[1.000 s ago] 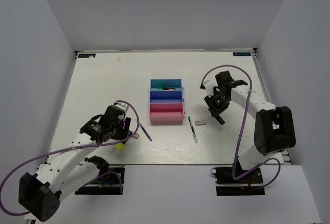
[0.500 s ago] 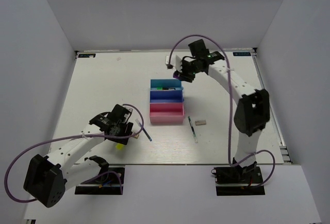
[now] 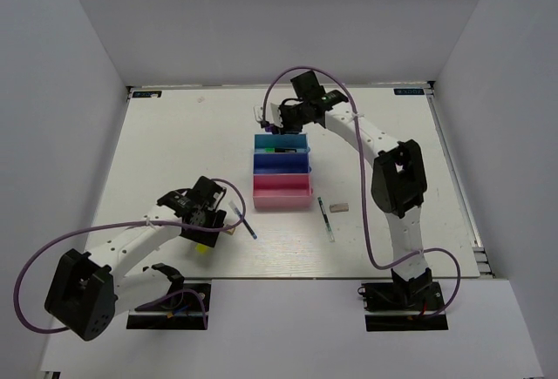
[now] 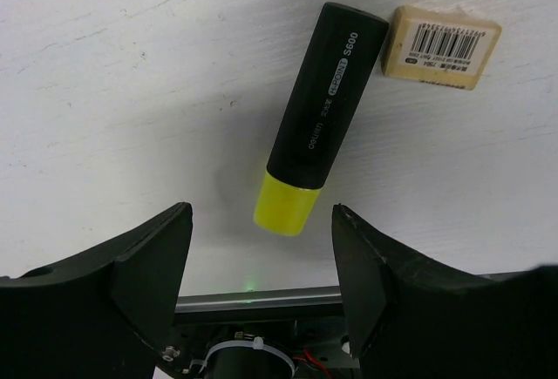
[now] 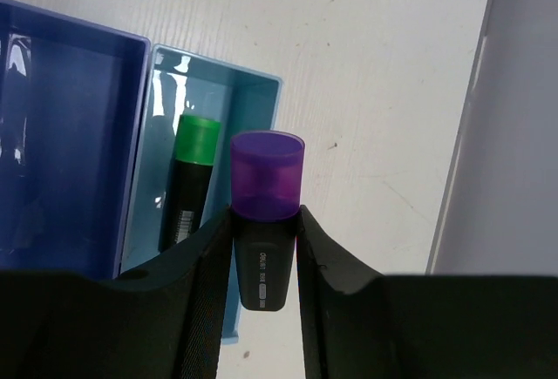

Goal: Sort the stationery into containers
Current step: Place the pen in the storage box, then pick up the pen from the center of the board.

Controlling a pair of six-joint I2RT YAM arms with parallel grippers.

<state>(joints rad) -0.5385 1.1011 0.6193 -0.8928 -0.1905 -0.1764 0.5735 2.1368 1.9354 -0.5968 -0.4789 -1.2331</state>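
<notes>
Pinching a purple-capped marker (image 5: 266, 222) between the right jaws, gripping its black body with the cap sticking out past the tips. Hovering with it at the far rim of the teal tray (image 3: 296, 143), on the side toward the far edge of the desk (image 3: 174, 152). Showing, inside that teal tray, a green-capped marker (image 5: 192, 179) lying along its length. Showing three trays in a row at the middle of the desk: teal tray farthest back, blue tray (image 3: 281, 164) pressed against it, pink tray (image 3: 281, 189) closest to the near edge.

Holding the left jaws spread wide and gripping nothing, one side on either flank of the yellow end of a black highlighter (image 4: 323, 118). Finding that highlighter lying flat on the desk close to the near edge, left of the trays, slanting away from the wrist camera. Showing a tan eraser (image 4: 443, 46), barcode label up, just beside the highlighter's black end; touching or not, cannot tell.

Showing a blue pen (image 3: 244, 222) lying loose on the desk between the highlighter and the pink tray. Showing, right of the pink tray, a dark-green pen (image 3: 326, 219) pointing roughly toward the near edge, with a small grey eraser (image 3: 339, 207) just beside it.
</notes>
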